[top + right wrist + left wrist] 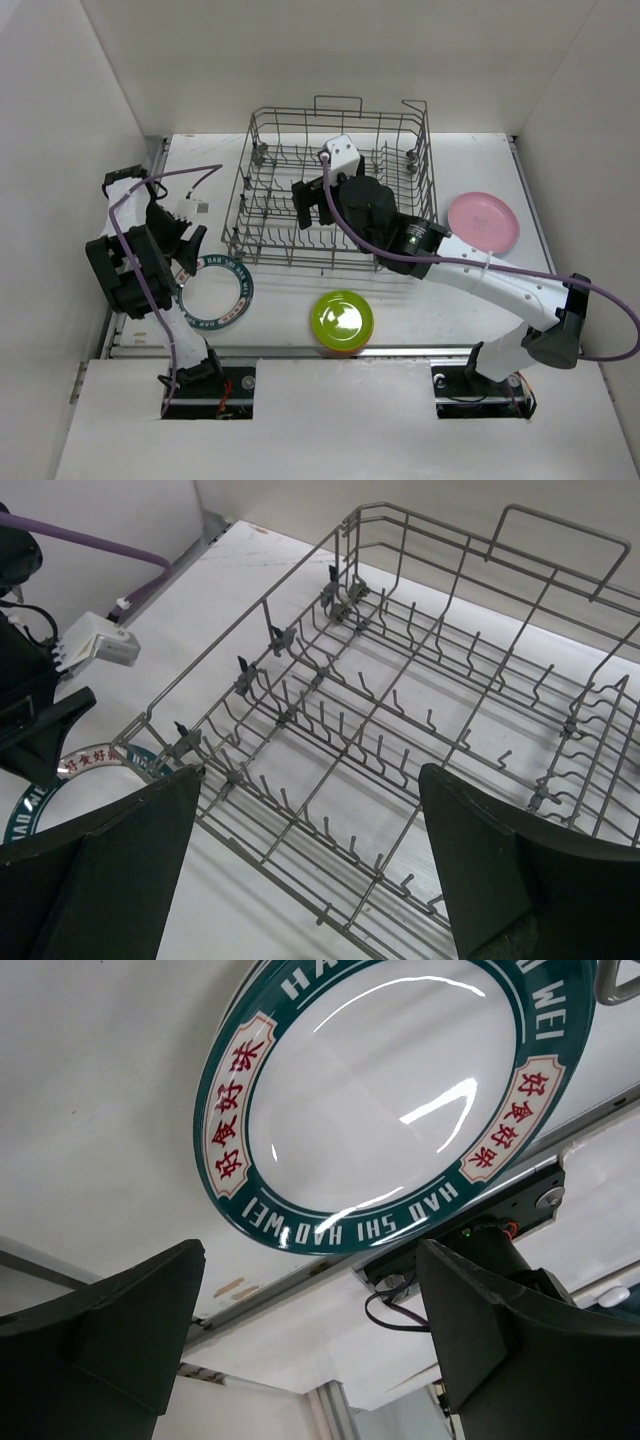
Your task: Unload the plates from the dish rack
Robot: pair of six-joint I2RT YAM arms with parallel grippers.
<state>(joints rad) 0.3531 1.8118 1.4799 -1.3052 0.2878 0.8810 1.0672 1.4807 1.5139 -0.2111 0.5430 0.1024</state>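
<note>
**Both grippers open; four plates on the bench outside the rack**

The left gripper [310,1260] stands wide open with nothing between its fingers [120,1330]. In its wrist view the white plate with the dark teal lettered rim [390,1100] lies flat on the bench [90,1080] ahead of the fingertips. It sits beyond the gap rather than inside it, with its near rim just past the finger ends. From above, the same plate [212,292] lies left of the rack's near corner, and the left gripper is over its far left edge. Whether a finger touches the rim cannot be told.

The right gripper [310,775] is also spread wide and holds nothing. It hangs over the dish rack [400,710] and looks down on rows of upright tines. The top view places it [312,210] over the middle of the rack [270,130], with the right arm crossing the rack's near right corner. The arm hides part of the basket floor there.

A lime green plate [342,318] rests on the bench in front of the rack, near the bench's front edge. An orange plate [340,350] shows as a sliver under its near side. A pink plate [483,222] lies flat to the right of the rack, close to but apart from its wire wall. All of these plates are well clear of the right gripper. The teal-rimmed one also appears at the lower left of the right wrist view, just outside the rack's corner.
</note>
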